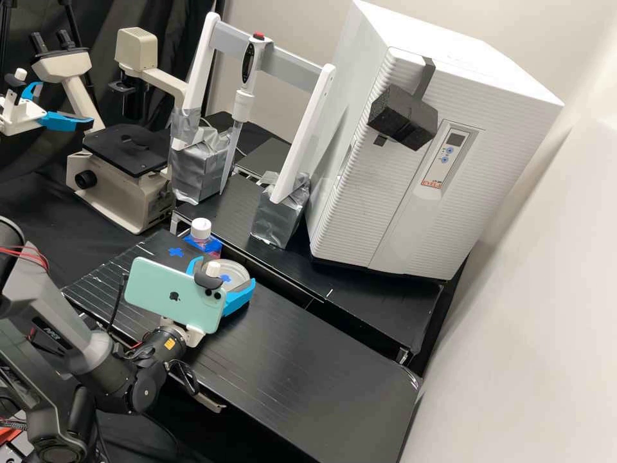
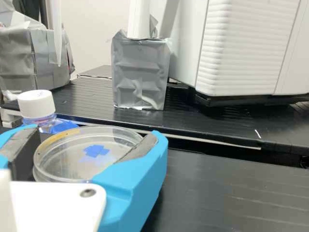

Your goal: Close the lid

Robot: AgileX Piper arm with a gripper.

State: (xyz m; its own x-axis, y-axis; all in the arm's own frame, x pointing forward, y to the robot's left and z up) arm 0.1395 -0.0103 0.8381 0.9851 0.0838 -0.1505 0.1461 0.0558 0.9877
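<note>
Hand (image 1: 223, 271) is over the worktop (image 1: 321, 386), spread wide and holding the clear round dish (image 2: 72, 164): one dark pad at each side of the rim. Dish lies roughly flat. Lid and base are both clear, so I can't tell one from the other, or whether the lid is seated. A blue cross (image 2: 96, 151) shows inside the dish outline; can't tell if it's on the plastic or under it. Brownish tint along part of the rim. No read on other contents.

Near the dish: bottle (image 1: 202, 242), upright, white cap (image 2: 36, 103) on, pinkish tint below the cap, blue tape low down. Contents unclear. Second blue cross (image 1: 175, 252) is on the worktop near the bottle.

Behind: pipette (image 1: 247, 77) hanging tip-down from a white frame (image 1: 301, 132), its feet in silver-taped blocks (image 1: 278, 215). Big white cabinet (image 1: 411, 193) beside it, door closed. Microscope (image 1: 119, 173) on the other side.
</note>
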